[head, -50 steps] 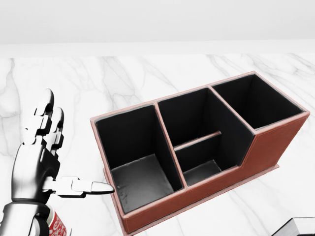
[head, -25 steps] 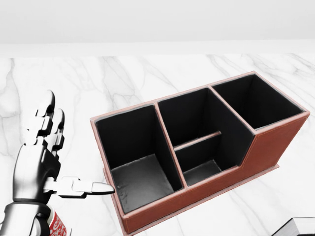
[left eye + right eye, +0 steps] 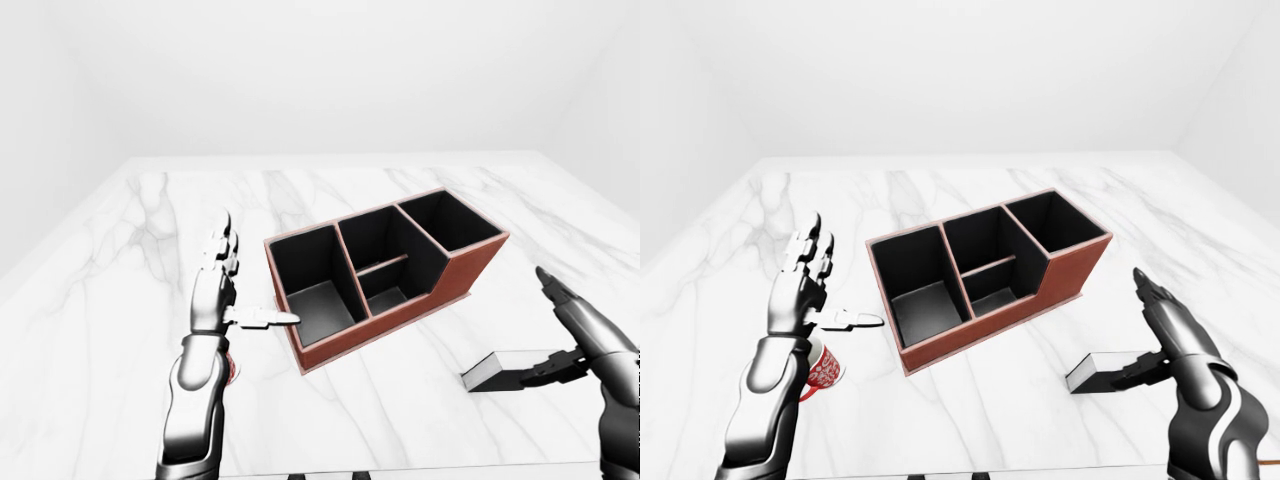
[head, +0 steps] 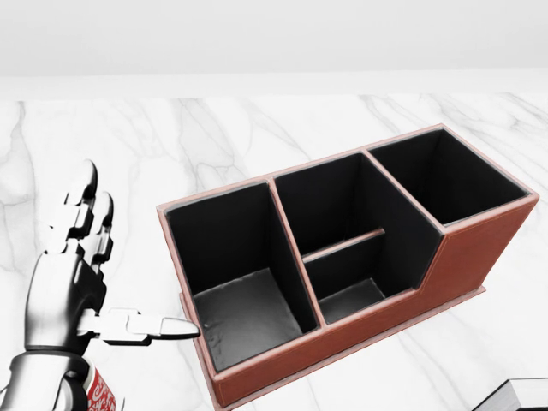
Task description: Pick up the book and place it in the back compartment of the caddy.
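Note:
The red-brown caddy [image 4: 467, 257] with black compartments stands in the middle of the marble table [image 3: 120, 260]. The book [image 3: 1108, 366], dark with a pale page edge, lies flat on the table to the lower right of the caddy; only its corner [image 4: 520, 394] shows in the head view. My right hand [image 3: 1138, 325] is open at the book's right end, forefinger raised and thumb reaching toward the book. My left hand [image 4: 128, 257] is open and empty just left of the caddy, fingers up, thumb pointing at the caddy's near-left compartment.
A red cup [image 3: 823, 368] with a white pattern sits under my left wrist, left of the caddy. The table's near edge [image 3: 400, 465] runs along the bottom of the eye views. White walls stand behind the table.
My left hand has sunk very slightly. The caddy and the book's corner have not moved.

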Robot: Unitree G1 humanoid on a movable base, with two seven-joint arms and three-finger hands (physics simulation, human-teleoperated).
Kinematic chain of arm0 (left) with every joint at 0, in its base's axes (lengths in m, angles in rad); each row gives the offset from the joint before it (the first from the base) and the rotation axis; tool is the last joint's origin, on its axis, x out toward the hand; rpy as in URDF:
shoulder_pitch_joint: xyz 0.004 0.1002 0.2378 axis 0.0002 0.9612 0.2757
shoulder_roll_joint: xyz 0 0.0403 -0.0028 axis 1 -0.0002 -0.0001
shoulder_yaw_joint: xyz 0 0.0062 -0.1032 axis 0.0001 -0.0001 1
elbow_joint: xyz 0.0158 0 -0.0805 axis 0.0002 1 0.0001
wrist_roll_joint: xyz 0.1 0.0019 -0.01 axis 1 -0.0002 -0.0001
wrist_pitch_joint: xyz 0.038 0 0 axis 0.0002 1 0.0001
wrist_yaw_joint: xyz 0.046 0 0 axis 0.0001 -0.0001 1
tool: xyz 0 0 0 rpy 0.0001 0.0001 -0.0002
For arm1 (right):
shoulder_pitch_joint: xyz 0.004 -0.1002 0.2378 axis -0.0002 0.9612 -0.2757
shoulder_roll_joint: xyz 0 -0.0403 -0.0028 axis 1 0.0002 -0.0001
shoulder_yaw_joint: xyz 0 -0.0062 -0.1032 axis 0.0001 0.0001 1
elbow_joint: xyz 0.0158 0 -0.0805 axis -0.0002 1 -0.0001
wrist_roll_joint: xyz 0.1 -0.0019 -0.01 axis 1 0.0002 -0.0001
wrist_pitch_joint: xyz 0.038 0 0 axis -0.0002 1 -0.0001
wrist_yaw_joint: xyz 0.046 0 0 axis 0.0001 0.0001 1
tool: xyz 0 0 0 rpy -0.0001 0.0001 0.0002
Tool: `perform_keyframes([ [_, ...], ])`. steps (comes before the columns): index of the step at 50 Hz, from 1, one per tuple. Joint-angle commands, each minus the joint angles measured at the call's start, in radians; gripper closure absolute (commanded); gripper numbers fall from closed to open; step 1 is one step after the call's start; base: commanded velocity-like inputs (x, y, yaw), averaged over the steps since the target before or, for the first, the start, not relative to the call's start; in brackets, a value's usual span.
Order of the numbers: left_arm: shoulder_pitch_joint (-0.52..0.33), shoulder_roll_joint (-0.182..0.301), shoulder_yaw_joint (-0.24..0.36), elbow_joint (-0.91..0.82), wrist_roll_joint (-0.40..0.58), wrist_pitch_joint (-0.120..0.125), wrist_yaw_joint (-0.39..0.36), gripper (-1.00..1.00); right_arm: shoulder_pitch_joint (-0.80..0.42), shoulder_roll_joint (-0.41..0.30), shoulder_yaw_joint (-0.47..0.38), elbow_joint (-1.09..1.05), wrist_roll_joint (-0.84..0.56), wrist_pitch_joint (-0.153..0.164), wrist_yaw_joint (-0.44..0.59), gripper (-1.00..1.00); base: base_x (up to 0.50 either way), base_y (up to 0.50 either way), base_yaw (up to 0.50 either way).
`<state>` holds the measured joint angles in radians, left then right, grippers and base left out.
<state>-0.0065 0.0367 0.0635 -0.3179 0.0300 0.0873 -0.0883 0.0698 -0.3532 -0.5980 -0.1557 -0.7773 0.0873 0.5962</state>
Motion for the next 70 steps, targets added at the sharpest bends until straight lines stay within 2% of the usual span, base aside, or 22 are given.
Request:
perform_keyframes([
  [1,0.000,0.000,-0.001,0.001,0.001,0.000,0.000,-1.00,-0.004,0.000,0.017,0.024,-0.003,0.000,-0.022,-1.00,0.00,0.00,0.00],
  [42,0.003,-0.003,-0.008,0.031,0.008,0.000,0.002,-1.00,0.008,0.002,0.044,0.091,-0.009,-0.004,-0.073,-1.00,0.00,0.00,0.00],
  [70,0.001,-0.001,-0.004,0.025,0.008,0.000,0.003,-1.00,0.015,-0.001,0.060,0.148,-0.015,-0.031,-0.111,-1.00,0.00,0.00,0.00],
])
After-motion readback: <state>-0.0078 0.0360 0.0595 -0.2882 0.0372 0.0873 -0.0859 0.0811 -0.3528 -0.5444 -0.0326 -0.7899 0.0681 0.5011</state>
